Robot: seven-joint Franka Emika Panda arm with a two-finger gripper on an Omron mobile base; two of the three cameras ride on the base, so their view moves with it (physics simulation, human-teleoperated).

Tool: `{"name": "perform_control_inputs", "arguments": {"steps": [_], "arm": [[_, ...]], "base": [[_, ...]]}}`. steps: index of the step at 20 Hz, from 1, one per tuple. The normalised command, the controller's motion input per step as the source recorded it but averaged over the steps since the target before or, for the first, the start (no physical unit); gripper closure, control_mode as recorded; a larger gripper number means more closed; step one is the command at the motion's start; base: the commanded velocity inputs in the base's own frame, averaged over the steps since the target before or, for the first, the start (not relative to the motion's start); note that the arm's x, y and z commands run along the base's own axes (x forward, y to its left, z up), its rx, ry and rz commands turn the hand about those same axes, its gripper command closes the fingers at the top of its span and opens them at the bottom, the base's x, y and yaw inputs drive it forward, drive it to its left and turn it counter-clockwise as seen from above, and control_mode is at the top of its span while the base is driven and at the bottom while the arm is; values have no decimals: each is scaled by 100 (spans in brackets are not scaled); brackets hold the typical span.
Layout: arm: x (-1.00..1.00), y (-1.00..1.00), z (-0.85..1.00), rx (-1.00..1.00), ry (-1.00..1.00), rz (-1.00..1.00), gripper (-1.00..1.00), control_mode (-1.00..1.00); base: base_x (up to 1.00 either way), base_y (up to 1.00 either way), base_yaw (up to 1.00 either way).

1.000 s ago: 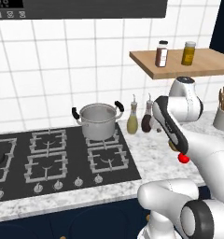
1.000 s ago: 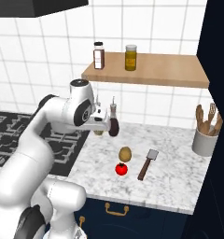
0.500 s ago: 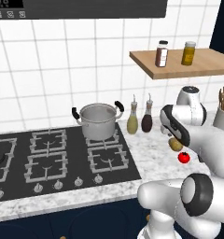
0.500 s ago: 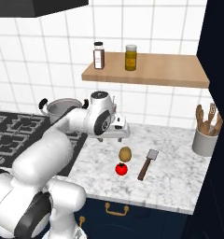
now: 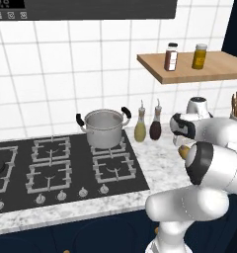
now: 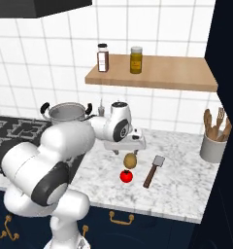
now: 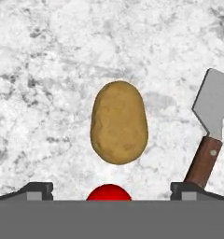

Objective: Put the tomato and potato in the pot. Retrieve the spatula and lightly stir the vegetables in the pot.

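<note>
Claw [image 6: 126,147] hanging wide open and empty above the vegetables on the marble desk [image 6: 176,187].
Silver pot [image 5: 104,127] with black handles stands on the hob's back burner, well apart. Tan oval potato [image 7: 119,123] lies just beside the red tomato [image 6: 126,176]; the spatula [image 7: 208,126], grey blade and brown handle, lies near.

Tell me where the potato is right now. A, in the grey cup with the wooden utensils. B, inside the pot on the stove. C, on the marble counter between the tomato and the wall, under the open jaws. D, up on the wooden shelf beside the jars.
C: the potato lies on the marble counter, just behind the tomato and left of the spatula, with the hand above it and nothing gripped.
</note>
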Motion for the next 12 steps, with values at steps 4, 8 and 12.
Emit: {"name": "perform_control_inputs", "arguments": {"steps": [4,8,12], "arm": [[37,-18,-48,0,11,0,-100,-100],[38,-2,-50,0,6,0,-100,-100],[27,-1,-41,0,3,0,-100,-100]], "base": [[0,0,0],[0,0,0],[0,0,0]]}}
